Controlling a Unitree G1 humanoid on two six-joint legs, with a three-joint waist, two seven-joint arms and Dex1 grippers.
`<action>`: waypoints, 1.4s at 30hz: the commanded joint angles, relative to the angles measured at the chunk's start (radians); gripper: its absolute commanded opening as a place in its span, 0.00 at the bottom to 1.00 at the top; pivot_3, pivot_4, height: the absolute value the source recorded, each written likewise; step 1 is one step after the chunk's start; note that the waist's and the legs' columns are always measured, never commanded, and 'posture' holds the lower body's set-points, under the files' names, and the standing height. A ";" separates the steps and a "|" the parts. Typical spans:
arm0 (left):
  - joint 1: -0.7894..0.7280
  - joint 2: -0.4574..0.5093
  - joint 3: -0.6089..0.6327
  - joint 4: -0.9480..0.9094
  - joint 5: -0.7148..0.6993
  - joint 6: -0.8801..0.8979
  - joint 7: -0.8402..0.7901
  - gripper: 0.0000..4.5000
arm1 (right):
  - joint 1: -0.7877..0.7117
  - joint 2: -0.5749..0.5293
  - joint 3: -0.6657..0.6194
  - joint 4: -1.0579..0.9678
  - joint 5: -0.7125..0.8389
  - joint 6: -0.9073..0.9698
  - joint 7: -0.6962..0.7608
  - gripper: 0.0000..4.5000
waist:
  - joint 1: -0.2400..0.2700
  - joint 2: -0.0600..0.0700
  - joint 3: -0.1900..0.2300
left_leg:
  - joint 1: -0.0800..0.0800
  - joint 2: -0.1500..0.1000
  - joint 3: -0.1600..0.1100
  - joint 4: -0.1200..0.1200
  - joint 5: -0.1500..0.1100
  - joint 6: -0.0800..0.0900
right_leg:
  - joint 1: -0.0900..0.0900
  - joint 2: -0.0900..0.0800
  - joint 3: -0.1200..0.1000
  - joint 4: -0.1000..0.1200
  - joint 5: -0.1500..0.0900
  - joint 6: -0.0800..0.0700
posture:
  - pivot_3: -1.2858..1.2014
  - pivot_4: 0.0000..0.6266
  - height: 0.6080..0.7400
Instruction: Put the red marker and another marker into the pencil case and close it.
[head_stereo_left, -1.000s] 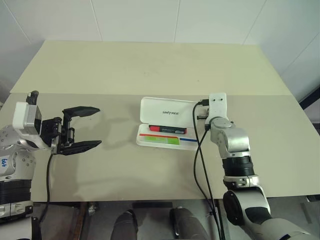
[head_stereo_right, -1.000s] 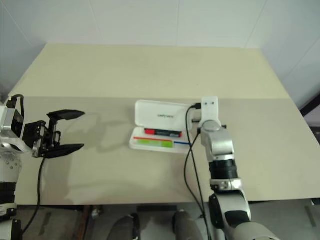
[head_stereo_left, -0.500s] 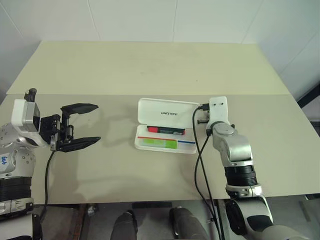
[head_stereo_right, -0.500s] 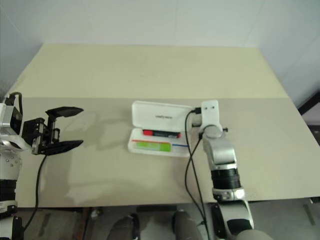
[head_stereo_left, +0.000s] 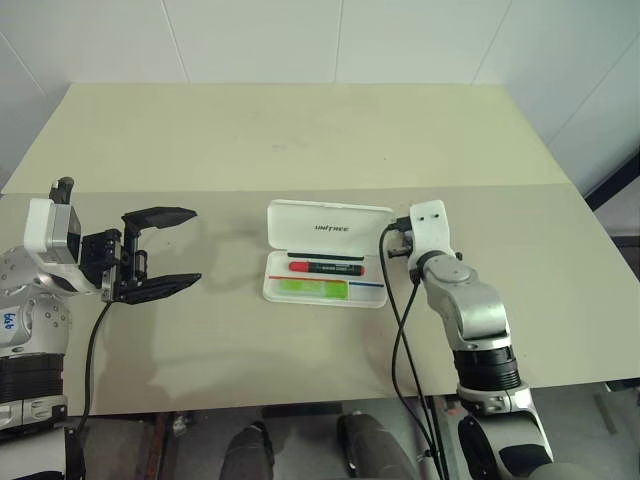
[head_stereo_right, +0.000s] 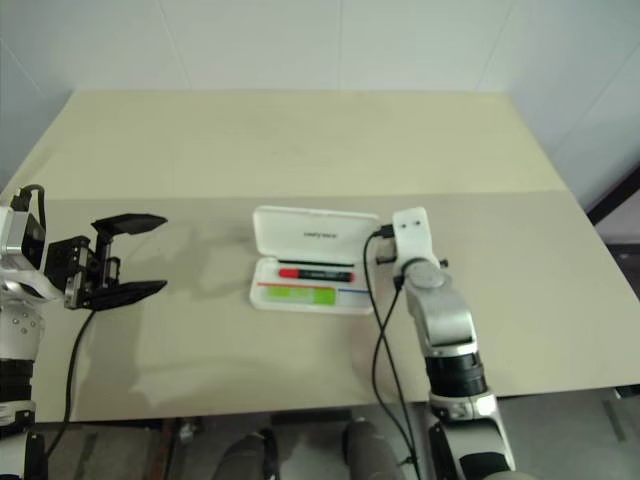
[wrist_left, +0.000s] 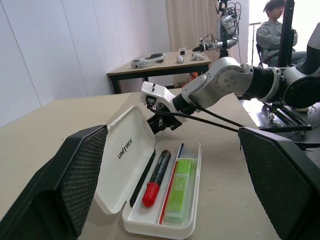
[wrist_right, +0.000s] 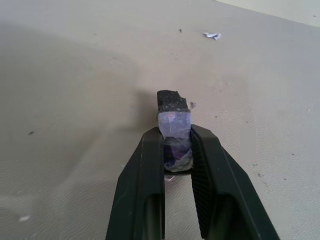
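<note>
the right end effector (wrist_right: 176, 150) was clamped on a small dark, blue-taped block (wrist_right: 173, 117) and sat just right of the pencil case (head_stereo_left: 326, 262). the left end effector (head_stereo_left: 160, 250) hovered wide open and empty, well apart at the left. the case lay open mid-bench, its lid raised on the far side, with the red marker (head_stereo_left: 325, 268) and another marker (head_stereo_left: 313, 288), the lime-green highlighter, lying side by side in the tray. only closing seemed left. a risk: a push on the lid from one side could slide the light case across the smooth bench (head_stereo_left: 300, 140) instead of shutting it. white walls stood behind; a second table and a seated person (wrist_left: 272, 37) were in the room.
</note>
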 joint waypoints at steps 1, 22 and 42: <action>-0.015 0.000 0.013 -0.013 0.003 -0.013 -0.091 1.00 | 0.009 -0.022 0.006 -0.067 -0.007 -0.016 0.023 0.09 | 0.000 0.000 0.000 | 0.000 0.000 0.000 0.000 0.000 0.000 | 0.000 0.000 0.000 0.000 0.000 0.000 | 0.52 0.24 1.00; -0.064 -0.023 -0.006 0.017 0.019 -0.009 -0.103 1.00 | -0.055 -0.213 -0.026 -0.139 -0.040 -0.130 0.124 0.09 | 0.002 0.003 0.002 | 0.000 0.000 0.000 0.001 0.000 -0.001 | 0.000 0.000 0.000 0.001 0.000 0.000 | 0.52 0.24 1.00; 0.045 0.018 -0.003 0.020 -0.064 0.052 -0.112 1.00 | -0.133 -0.552 -0.134 -0.410 0.476 0.023 0.733 0.09 | 0.011 0.007 0.004 | 0.000 0.001 0.000 0.002 0.000 0.001 | 0.000 0.001 0.001 0.000 0.000 0.000 | 0.52 0.24 1.00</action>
